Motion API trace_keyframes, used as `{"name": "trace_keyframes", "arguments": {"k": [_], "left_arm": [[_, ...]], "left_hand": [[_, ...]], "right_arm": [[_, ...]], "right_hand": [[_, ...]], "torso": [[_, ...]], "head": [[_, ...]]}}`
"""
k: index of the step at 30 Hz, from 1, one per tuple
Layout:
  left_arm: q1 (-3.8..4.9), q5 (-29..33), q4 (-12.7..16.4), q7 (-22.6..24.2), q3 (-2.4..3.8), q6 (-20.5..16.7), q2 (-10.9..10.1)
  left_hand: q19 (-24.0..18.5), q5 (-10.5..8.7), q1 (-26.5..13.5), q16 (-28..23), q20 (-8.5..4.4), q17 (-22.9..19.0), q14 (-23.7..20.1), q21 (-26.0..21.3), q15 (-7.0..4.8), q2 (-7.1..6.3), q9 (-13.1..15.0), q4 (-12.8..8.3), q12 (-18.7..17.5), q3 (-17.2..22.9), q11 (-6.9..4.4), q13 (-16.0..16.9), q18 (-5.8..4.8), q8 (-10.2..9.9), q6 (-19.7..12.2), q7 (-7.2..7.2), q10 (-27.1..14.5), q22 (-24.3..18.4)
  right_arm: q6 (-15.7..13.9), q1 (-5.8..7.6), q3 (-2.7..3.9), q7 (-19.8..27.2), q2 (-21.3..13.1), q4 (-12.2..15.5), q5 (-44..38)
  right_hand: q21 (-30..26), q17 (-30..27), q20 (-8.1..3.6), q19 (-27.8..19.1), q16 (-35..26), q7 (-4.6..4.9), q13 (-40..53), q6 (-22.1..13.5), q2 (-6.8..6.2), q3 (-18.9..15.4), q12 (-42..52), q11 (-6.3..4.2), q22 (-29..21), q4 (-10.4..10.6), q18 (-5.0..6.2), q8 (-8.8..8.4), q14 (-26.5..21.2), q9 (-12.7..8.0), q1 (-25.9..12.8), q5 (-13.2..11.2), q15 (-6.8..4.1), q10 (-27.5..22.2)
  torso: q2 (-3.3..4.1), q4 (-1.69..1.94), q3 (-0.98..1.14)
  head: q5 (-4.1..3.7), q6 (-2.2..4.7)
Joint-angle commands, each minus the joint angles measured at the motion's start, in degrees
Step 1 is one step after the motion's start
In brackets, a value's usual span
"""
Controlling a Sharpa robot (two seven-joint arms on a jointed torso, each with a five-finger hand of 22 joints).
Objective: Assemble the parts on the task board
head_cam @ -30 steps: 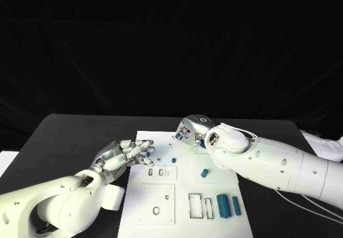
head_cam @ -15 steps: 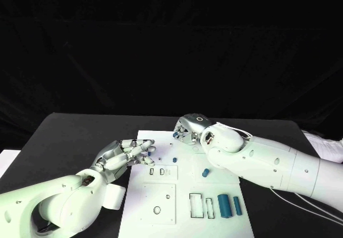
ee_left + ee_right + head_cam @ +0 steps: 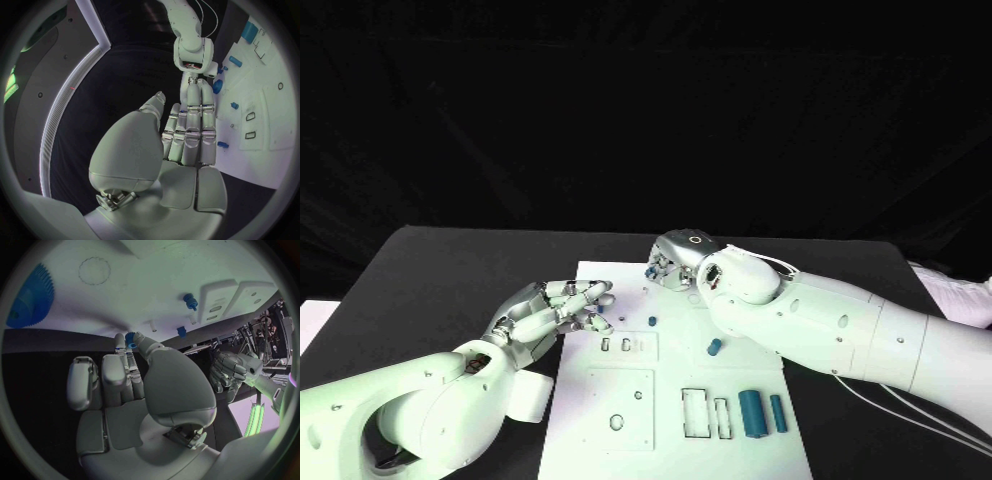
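In the head view, your right robot hand (image 3: 678,268) is edging left and down over the task board (image 3: 678,395), pinching a small blue gear (image 3: 653,272); placement looks near. In the left wrist view, your left robot hand (image 3: 187,135) is hovering empty, fingers straight and together. In the right wrist view, a larger blue gear (image 3: 28,296) is sitting beyond your fingertips, blue pegs (image 3: 189,301) nearby.

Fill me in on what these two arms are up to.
The robot is assembling small blue parts on the white task board. Its right hand, at the board's far edge, pinches a small blue toothed part. Its left hand hovers at the board's left edge, holding nothing. Two blue bars lie nearer the robot.
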Motion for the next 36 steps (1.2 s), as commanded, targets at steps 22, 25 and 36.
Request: {"name": "trace_keyframes", "arguments": {"k": [22, 25, 36], "left_arm": [[0.09, 0.10, 0.25, -0.04, 0.04, 1.31, 0.05], [0.09, 0.10, 0.16, 0.00, 0.04, 1.33, -0.05], [0.08, 0.10, -0.13, 0.02, 0.03, 1.32, -0.69]], "left_hand": [[-0.60, -0.39, -0.42, -0.38, -0.04, 0.12, -0.51, 0.38, -0.07, -0.09, -0.01, -0.28, -0.35, 0.03, 0.28, 0.07, 0.45, -0.27, 0.16, 0.23, 0.16, 0.09], [-0.60, -0.39, -0.42, -0.38, -0.04, 0.12, -0.51, 0.38, -0.07, -0.09, -0.01, -0.28, -0.35, 0.03, 0.28, 0.07, 0.45, -0.27, 0.16, 0.23, 0.16, 0.09], [-0.67, -0.38, -0.40, -0.43, -0.02, 0.21, -0.56, 0.40, -0.06, -0.07, -0.01, -0.33, -0.43, 0.03, 0.30, 0.07, 0.46, -0.33, 0.14, 0.25, 0.11, 0.12]], "right_arm": [[-2.08, -0.04, -0.21, -0.88, -0.69, 0.76, -0.12], [-3.64, -0.06, -0.07, -0.54, -2.92, 3.23, 1.22], [-3.15, -0.08, 2.12, -2.03, -16.61, 13.13, 16.90]], "right_hand": [[-4.95, -12.63, 2.39, -6.46, -7.61, 2.80, -0.25, -12.06, -5.18, -6.99, -0.01, 3.25, -9.83, 3.23, 1.18, -0.60, -2.03, -0.67, 0.57, 0.20, 2.20, -13.66], [-5.06, -12.84, 2.40, -6.24, -7.61, 2.93, -0.10, -11.12, -4.56, -8.09, 0.44, 3.24, -9.88, 3.49, 1.17, -0.42, -1.79, -0.50, 1.68, 1.24, 2.16, -12.20], [0.99, 6.14, -0.64, 1.93, 5.34, 0.44, 10.31, -8.68, -6.30, -11.37, 16.03, -1.20, 2.02, 5.52, -1.22, 0.16, 2.41, -0.27, 1.59, 7.31, -1.36, 10.33]], "torso": [[0.07, -0.07, 0.05], [0.03, -0.11, 0.10], [-0.72, -1.62, 0.58]], "head": [[0.14, 0.18], [0.15, 0.31], [0.50, 0.64]]}}
